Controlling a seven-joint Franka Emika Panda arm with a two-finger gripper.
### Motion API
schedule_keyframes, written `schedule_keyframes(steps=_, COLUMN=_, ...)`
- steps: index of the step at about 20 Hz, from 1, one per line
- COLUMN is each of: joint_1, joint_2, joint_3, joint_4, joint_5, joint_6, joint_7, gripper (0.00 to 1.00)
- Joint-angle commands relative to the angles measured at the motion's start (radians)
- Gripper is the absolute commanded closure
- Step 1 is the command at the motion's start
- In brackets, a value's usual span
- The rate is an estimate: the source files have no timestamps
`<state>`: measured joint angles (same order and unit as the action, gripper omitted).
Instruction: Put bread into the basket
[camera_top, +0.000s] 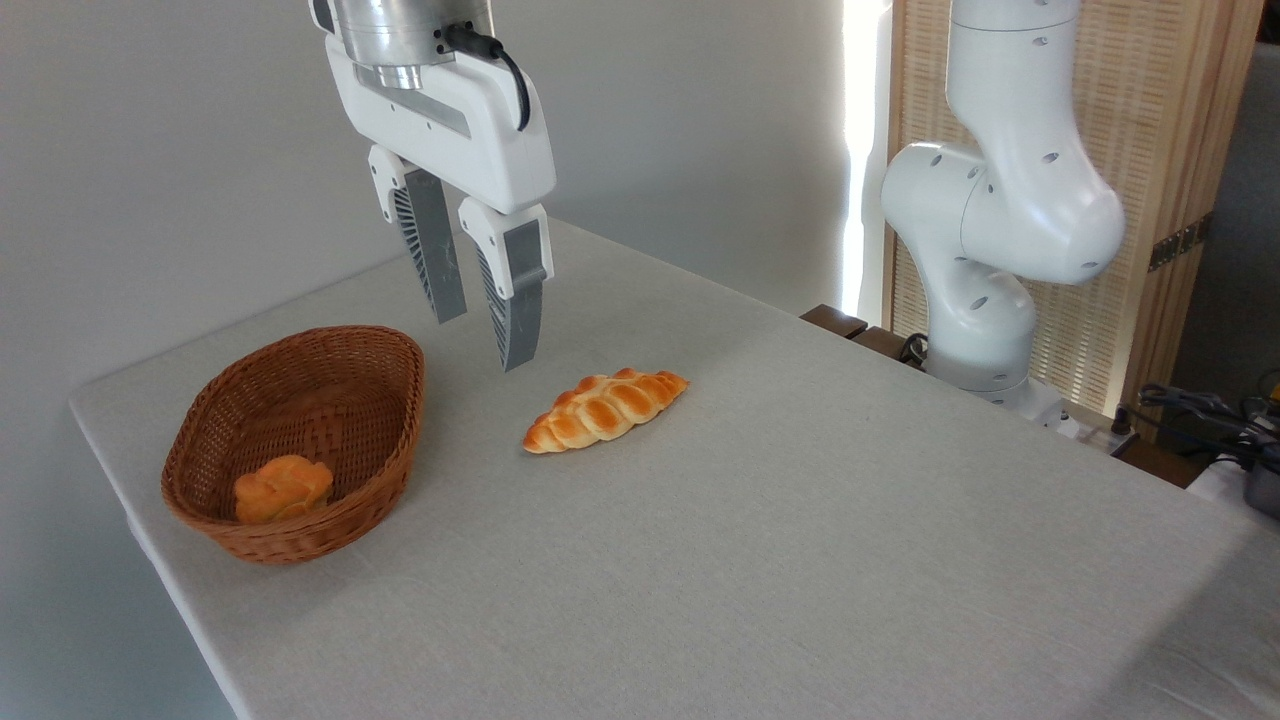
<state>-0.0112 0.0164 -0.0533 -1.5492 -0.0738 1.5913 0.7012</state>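
Observation:
The bread (283, 488), a small knotted orange-golden bun, lies inside the brown wicker basket (350, 420), at its near end. The basket stands on the left part of the table. My gripper (485, 338) hangs in the air above the table, to the right of the basket and just left of a braided loaf. Its two grey fingers (516, 305) point down with a wide gap between them and nothing in it.
A longer braided golden loaf (606, 408) lies on the grey tablecloth (800, 540) right of the basket. The arm's white base (985, 300) rises at the table's far right edge, with cables (1200, 410) beyond. The table's left edge runs close to the basket.

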Motion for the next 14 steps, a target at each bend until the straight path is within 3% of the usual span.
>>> schedule_keyframes(steps=1, joint_1=-0.016, joint_2=-0.01, joint_3=0.038, joint_4=0.001, joint_5=-0.008, joint_6=-0.033, joint_7=-0.011, gripper=0.0)
schedule_keyframes(steps=3, joint_1=-0.027, joint_2=-0.013, joint_3=0.064, joint_4=0.001, joint_5=-0.009, joint_6=-0.033, joint_7=-0.005, gripper=0.0)
schedule_keyframes(steps=14, joint_1=-0.029, joint_2=-0.013, joint_3=0.064, joint_4=0.001, joint_5=0.012, joint_6=-0.03, joint_7=0.03, gripper=0.0)
